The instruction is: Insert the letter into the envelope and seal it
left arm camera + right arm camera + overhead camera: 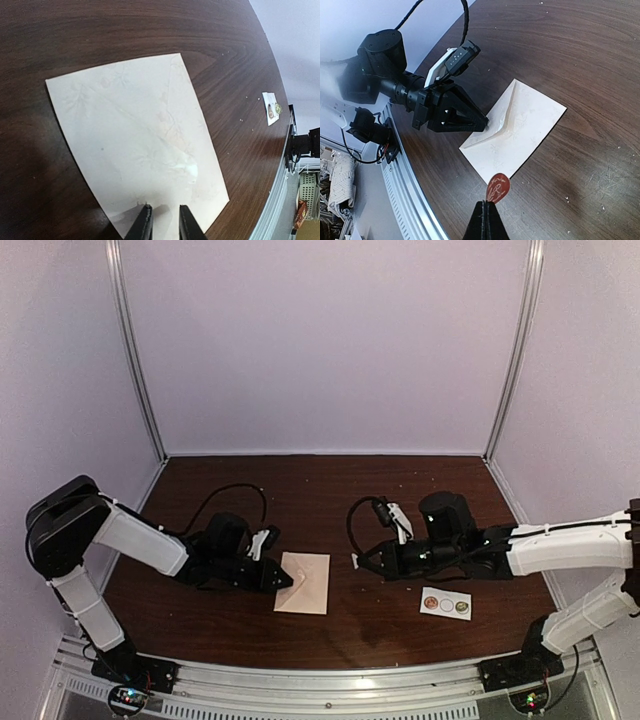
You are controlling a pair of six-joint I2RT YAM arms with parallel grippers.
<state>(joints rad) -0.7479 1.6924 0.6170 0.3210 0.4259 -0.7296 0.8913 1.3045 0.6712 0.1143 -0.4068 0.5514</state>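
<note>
**Top external view.** The envelope (305, 585) lies flat on the table (330, 490), near its front edge and between the two arms. The left gripper (287, 578) reaches in low and meets the envelope's left edge. The right gripper (358, 562) hovers just beside its right edge. A sticker strip (445, 603) lies apart, further right.

**Left wrist view.** The envelope (135, 135) fills about a third of the frame, creased, with its fold lines facing up. Your left gripper (165, 227) has its jaws a narrow gap apart at the near edge. Whether they pinch paper cannot be told.

**Right wrist view.** Your right gripper (487, 212) is closed on a small reddish round sticker (498, 186), which stands out past the fingertips, just beside the envelope's nearest corner. The left gripper (485, 121) touches the edge that carries the flap (497, 120).

**Handling (judgement).** The envelope is probably light, thin and limp. It is likely to slide on the polished wood and buckle if pushed. Pin it at an edge or corner, away from the flap's point, and press the sticker down gently.
</note>
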